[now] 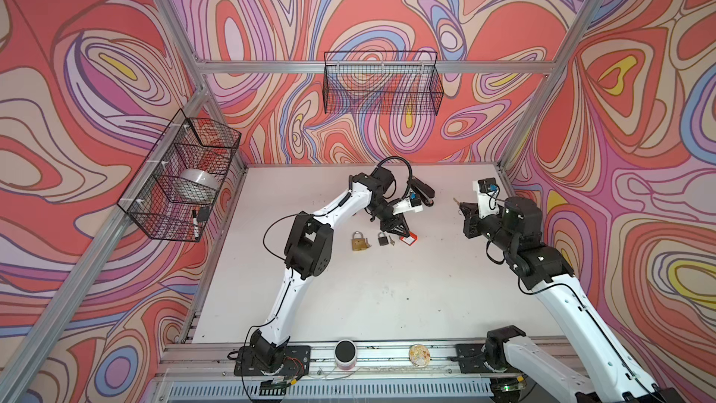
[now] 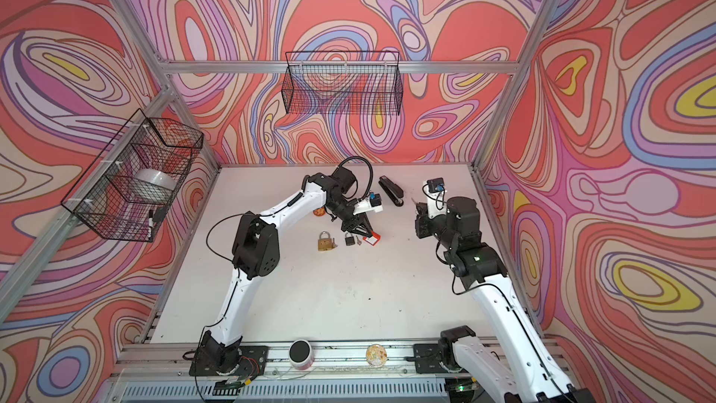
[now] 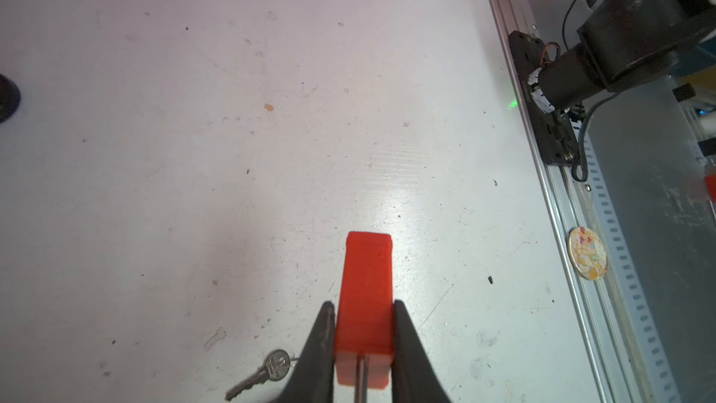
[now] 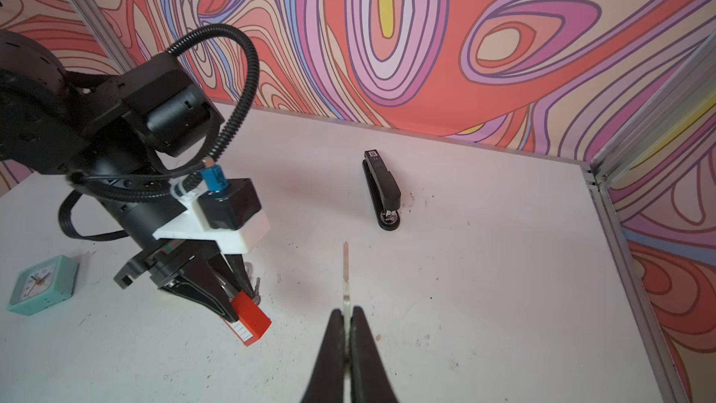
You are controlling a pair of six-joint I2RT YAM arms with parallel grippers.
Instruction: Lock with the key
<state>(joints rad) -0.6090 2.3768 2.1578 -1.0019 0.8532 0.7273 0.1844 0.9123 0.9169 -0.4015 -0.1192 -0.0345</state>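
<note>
Gripping a red padlock (image 3: 368, 261), the left gripper (image 3: 363, 306) is clamped around it; the right gripper (image 4: 347, 312) pinches 1 thin key (image 4: 345, 269) between closed fingers.

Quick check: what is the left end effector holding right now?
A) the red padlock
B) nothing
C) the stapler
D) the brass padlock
A: in the left wrist view the left end effector is shut on the red padlock, with a finger against each side.

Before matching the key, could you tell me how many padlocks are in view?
3: brass padlock on the table, small black padlock beside it, red padlock in the left gripper; the left arm could hide others.
</note>
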